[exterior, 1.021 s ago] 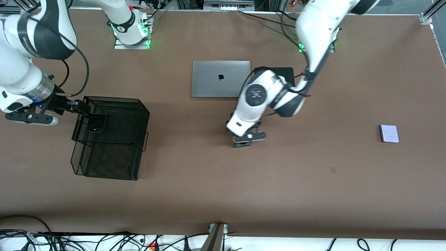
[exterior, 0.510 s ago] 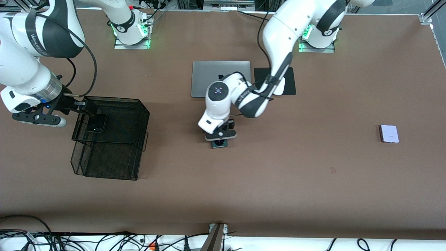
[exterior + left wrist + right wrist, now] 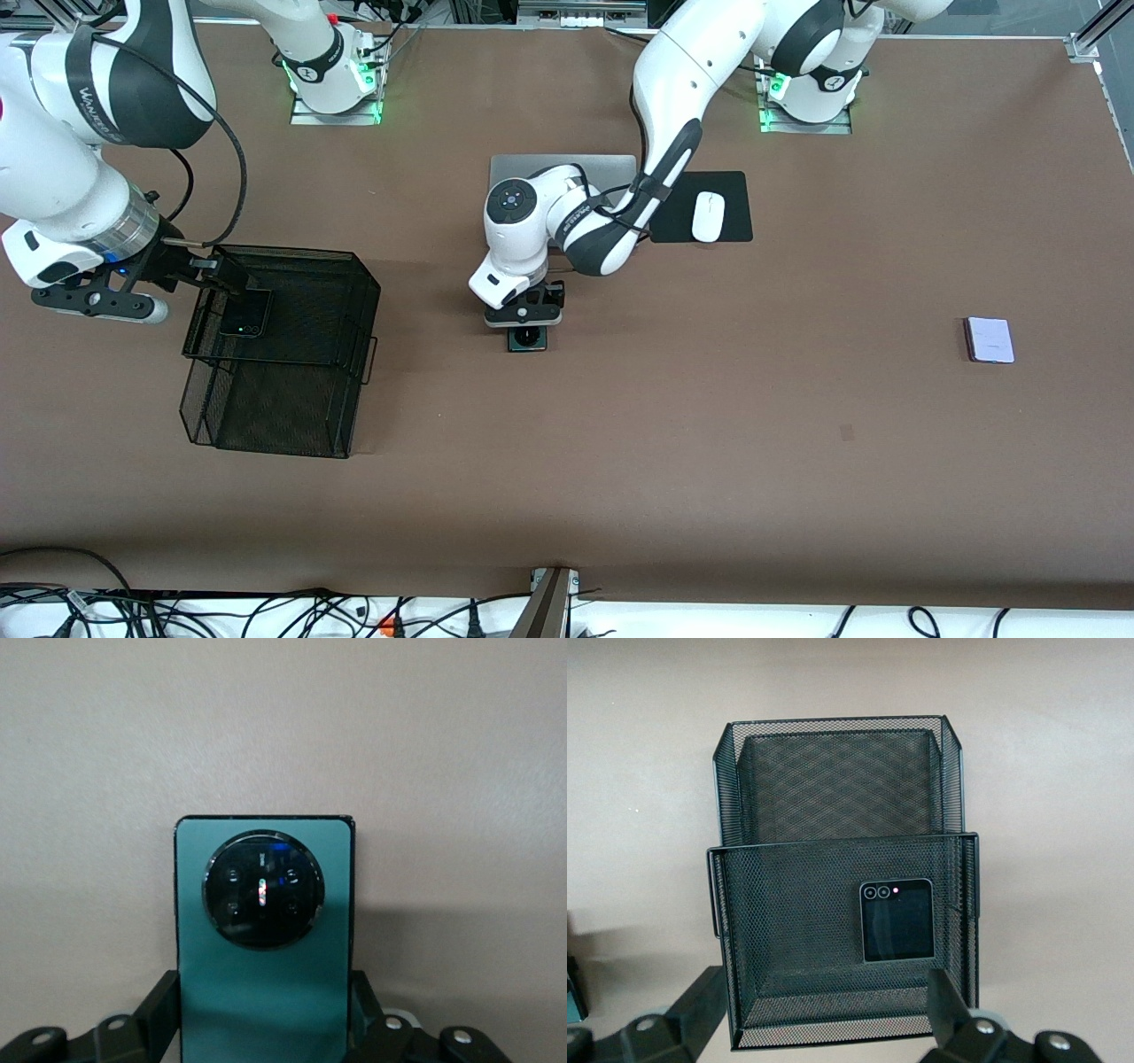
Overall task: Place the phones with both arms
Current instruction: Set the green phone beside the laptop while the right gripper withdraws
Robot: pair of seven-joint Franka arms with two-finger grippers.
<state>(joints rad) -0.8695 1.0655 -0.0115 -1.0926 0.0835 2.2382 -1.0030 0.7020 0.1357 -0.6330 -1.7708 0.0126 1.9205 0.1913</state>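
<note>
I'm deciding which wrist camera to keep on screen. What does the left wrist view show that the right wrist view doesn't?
Only the left wrist view: the round camera ring of the dark green phone, clamped edge to edge in the shut left gripper.

Only the right wrist view: the black mesh tray with the small black phone lying in its upper tier, and the open right gripper holding nothing.

Both: the dark green phone (just a corner of it in the right wrist view), the brown table below and that arm's own black fingers along the picture's lower edge.
</note>
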